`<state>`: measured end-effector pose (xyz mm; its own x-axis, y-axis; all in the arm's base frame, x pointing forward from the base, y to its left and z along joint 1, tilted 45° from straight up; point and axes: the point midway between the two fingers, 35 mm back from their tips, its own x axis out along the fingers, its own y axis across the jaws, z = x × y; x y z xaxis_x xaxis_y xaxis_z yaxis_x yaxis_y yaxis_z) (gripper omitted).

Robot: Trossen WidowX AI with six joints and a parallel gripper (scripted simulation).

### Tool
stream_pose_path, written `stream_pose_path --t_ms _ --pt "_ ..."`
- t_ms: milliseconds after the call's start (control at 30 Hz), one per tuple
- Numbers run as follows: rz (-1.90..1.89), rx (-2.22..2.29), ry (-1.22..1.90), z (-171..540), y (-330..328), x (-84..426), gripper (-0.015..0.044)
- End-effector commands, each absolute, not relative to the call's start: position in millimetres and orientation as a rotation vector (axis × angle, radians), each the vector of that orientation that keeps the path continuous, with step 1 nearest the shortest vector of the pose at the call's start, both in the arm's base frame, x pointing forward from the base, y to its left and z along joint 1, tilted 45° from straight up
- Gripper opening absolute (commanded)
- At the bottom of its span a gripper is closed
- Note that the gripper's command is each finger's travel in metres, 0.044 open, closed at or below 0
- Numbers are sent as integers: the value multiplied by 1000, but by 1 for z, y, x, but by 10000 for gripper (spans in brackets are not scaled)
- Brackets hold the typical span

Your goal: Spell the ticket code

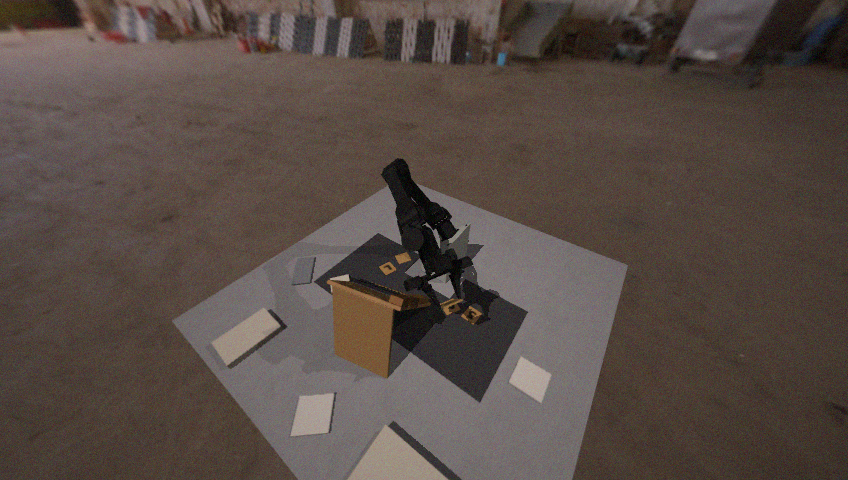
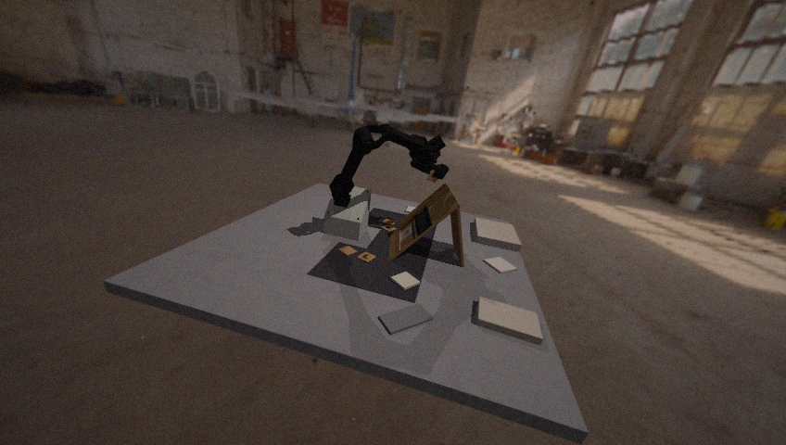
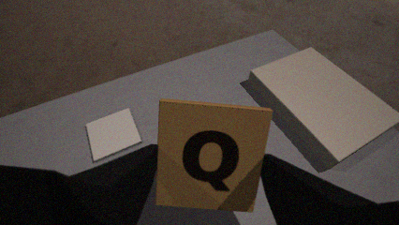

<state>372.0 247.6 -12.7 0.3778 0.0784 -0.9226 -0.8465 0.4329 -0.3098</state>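
My gripper [image 1: 449,299] [image 2: 433,175] [image 3: 210,157] is shut on the tile marked Q [image 3: 211,136] [image 2: 431,176], its letter upright in the wrist view. It holds the tile in the air near the upper edge of the sloping wooden board [image 2: 441,202] [image 1: 363,327]. A whitish panel, perhaps the ticket [image 2: 406,234], is low on the board's face; its print is unreadable. Two tiles lie on the near dark mat in the top view, including one tile [image 1: 473,314]. Two more tiles [image 1: 387,268] [image 1: 402,258] [image 2: 366,257] [image 2: 348,250] lie on the other mat. The rail's contents are unclear.
Cream blocks [image 1: 246,337] [image 2: 496,233] [image 3: 323,103] and flat white squares [image 1: 313,414] [image 1: 529,378] [image 3: 113,134] lie around the board. A grey plate [image 1: 304,270] [image 2: 405,318] lies near one mat. The arm's pale base [image 2: 347,222] stands behind the mats.
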Motion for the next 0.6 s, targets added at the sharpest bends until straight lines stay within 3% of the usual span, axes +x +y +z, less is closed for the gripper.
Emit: stream_pose_path --t_ms 0,567 --pt "692 -877 990 -3 243 375 0" --pt "639 -761 837 81 213 399 0"
